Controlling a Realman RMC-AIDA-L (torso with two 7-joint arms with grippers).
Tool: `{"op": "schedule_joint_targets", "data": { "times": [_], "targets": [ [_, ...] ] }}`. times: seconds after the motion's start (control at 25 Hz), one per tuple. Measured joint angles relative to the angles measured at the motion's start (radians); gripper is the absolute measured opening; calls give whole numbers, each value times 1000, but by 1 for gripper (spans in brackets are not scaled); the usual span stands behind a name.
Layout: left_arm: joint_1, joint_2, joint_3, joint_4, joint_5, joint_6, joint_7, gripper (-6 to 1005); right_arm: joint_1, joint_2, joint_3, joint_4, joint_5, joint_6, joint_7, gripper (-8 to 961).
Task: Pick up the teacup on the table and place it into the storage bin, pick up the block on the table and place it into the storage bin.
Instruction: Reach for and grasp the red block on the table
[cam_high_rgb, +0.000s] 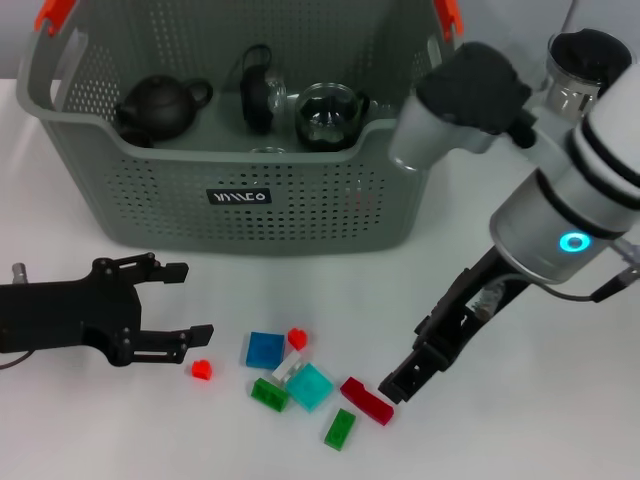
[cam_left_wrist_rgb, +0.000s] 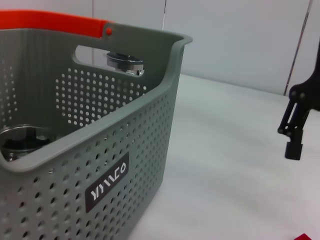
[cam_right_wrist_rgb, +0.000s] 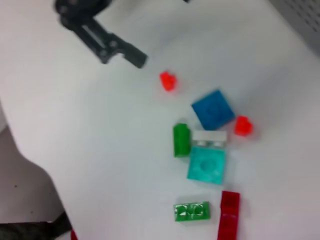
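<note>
In the head view, the right claw (cam_high_rgb: 393, 388) hangs just above the long red block (cam_high_rgb: 366, 400) on the white surface (cam_high_rgb: 520, 420), spread, while the left claw (cam_high_rgb: 188, 302) rests spread before the storage bin (cam_high_rgb: 240, 200). The left wrist view shows the bin's perforated wall. The right wrist view shows the scattered blocks, among them a blue block (cam_right_wrist_rgb: 213, 109) and a teal block (cam_right_wrist_rgb: 206, 164).

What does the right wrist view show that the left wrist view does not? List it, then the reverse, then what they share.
Only the right wrist view: the cluster of blocks, including the blue block, teal block and two green ones, plus the left gripper, open. Only the left wrist view: the storage bin's orange handle clip and label, and the right gripper. Both: the white table and the storage bin.
</note>
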Motion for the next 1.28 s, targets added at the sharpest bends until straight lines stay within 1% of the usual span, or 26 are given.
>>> {"op": "schedule_joint_targets", "data": {
  "times": [0.04,0.16,0.2,0.32,0.76,1.04,1.28],
  "targets": [
    [0,1,1,1,0,0,0,873,19,1,-18,34,-10,19,25,914],
    [0,3,0,3,1,-2,1,873,39,1,-39,65,-17,39,40,915],
    [-1,3,-1,4,1,-3,1,873,57,1,-65,98,-21,58,48,915],
    [-2,4,-1,4,1,-3,1,873,71,0,-91,121,-21,75,50,915],
    [-3,5,-2,0,-3,-4,0,873,147,5,-248,213,-30,186,68,914],
    [-3,4,-2,-2,-5,-6,1,873,160,9,-331,235,-25,260,68,915],
    [-3,3,-2,-4,-6,-6,-3,873,155,9,-358,236,-24,268,67,914]
  ]
}}
